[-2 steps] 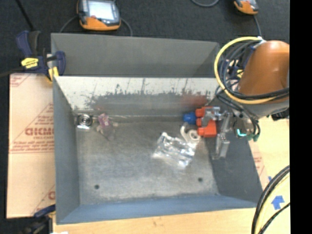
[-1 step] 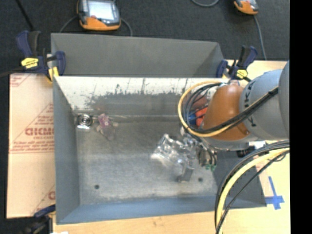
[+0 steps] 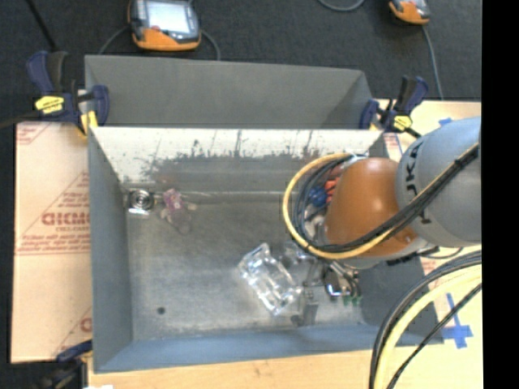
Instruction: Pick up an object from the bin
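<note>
Grey arm (image 3: 448,148) w/ dark lettering, orange wrist cover (image 3: 365,207), yellow & black cable loops (image 3: 286,207), grey metal pincer (image 3: 310,298)

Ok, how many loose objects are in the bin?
3: a small shiny metal piece far left, a pale pink piece beside it, a clear plastic piece by the gripper. The arm may hide more.

Robot lab: industrial arm (image 3: 442,168) over grey metal bin (image 3: 109,258) (cabled orange devices (image 3: 165,19) behind)
</note>
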Motion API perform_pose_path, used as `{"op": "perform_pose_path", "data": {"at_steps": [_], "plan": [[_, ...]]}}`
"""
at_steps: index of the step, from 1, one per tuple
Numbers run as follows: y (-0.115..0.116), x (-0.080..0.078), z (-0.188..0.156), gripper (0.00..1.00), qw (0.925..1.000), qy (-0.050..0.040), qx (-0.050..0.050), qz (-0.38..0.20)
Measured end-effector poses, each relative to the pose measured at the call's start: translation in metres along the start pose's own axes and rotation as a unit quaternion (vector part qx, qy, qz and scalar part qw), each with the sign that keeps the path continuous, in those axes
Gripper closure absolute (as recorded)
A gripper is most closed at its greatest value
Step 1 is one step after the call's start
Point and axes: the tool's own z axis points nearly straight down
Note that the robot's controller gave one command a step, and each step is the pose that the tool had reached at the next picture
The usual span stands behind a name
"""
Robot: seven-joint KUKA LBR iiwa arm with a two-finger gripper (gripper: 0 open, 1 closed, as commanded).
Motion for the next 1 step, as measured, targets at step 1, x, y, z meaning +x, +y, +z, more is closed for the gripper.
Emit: {"op": "perform_pose_path", "data": {"at_steps": [1], "plan": [[0.0315, -0.0015, 0.0007, 0.00, 0.9992, -0.0002, 0.000, 0.039]]}}
